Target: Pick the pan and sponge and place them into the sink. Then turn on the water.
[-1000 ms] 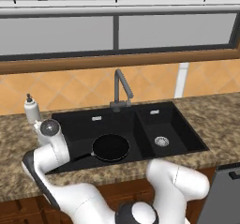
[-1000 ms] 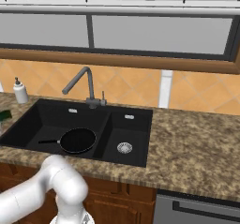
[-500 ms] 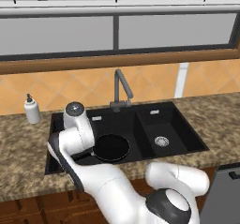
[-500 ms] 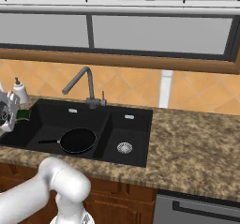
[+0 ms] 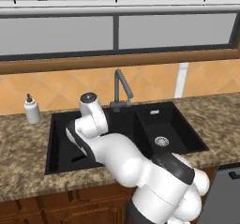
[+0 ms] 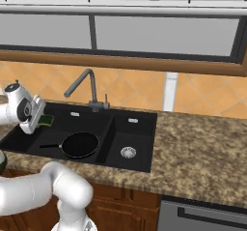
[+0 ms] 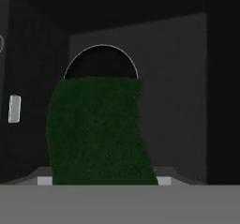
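Observation:
My gripper (image 6: pixel 41 119) hangs over the left end of the black sink (image 6: pixel 140 131), shut on the green sponge (image 6: pixel 48 121). In the hand view the sponge (image 7: pixel 96 129) hangs in front of the camera and covers the fingertips. The round rim of the black pan (image 7: pixel 101 59) curves behind it. The pan (image 6: pixel 80 144) lies flat in the larger basin, its thin handle pointing left. From the left base view my arm covers most of that basin of the sink (image 5: pixel 152 120). No water shows at the grey faucet (image 6: pixel 86 81).
A white soap bottle (image 5: pixel 32 109) stands on the speckled counter left of the sink. The faucet (image 5: pixel 120 84) rises behind the divider between the basins. The smaller basin holds nothing but its silver drain (image 6: pixel 127 151). A window and tiled wall run behind the counter.
The arm has swung right, from the counter by the soap bottle to above the larger basin, carrying the sponge with it. The pan has stayed in place.

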Motion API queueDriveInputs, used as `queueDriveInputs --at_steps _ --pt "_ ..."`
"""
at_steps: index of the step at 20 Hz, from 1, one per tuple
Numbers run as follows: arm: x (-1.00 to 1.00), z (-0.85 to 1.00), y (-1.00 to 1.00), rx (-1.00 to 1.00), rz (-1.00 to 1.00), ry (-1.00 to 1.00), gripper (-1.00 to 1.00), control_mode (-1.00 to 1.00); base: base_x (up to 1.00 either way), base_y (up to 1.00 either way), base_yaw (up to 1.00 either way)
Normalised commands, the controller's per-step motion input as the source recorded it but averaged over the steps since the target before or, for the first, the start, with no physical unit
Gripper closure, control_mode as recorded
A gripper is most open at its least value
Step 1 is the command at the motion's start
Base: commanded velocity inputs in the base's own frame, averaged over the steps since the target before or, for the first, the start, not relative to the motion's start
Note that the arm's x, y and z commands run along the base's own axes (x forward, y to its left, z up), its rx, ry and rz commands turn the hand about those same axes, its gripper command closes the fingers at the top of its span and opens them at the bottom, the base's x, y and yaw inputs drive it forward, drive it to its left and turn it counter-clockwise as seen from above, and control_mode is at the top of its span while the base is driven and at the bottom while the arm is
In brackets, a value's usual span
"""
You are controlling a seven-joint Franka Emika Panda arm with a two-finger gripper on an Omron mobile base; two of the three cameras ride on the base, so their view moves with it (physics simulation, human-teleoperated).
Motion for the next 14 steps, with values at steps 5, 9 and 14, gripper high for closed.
queueDriveInputs --at_steps 5,9,14 --pt "0.58 -0.46 -0.22 -0.23 -0.03 0.11 1.00 -1.00 0.00 0.00 0.00" --pt "0.33 -0.42 -0.40 -0.06 -0.02 0.09 1.00 -1.00 0.00 0.00 0.00" --pt "0.09 -0.68 -0.42 0.00 -0.04 0.02 1.00 -1.00 0.00 0.00 0.00"
